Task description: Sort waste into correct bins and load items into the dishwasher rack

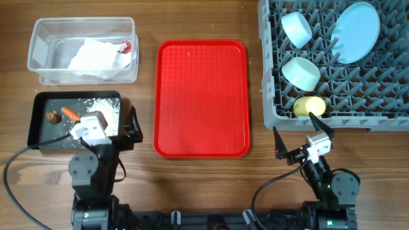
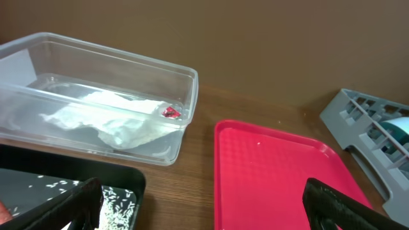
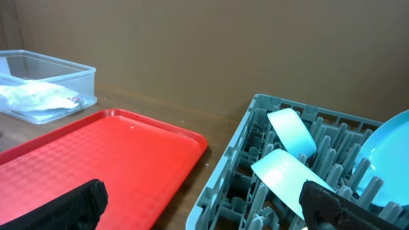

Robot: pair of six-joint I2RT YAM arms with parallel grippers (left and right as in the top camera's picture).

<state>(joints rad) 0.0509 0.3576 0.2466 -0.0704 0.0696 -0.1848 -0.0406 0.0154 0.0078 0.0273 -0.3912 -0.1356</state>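
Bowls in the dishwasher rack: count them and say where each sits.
2. The light-blue bowl sits in the dishwasher rack's far-left corner; the pale-green bowl sits just nearer, between it and the yellow cup. None appears hidden.

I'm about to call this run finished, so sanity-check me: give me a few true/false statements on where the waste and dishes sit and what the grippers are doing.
1. The napkin and wrapper lie in the clear tub. True.
2. The carrot piece sits on the red tray. False: it lies in the black tray, near the rice; the red tray carries nothing.
3. The yellow cup is in the rack. True, by the edge nearest the robot.
4. The right gripper grips the plate. False: it is open and empty, as is the left gripper; the plate stands in the rack.
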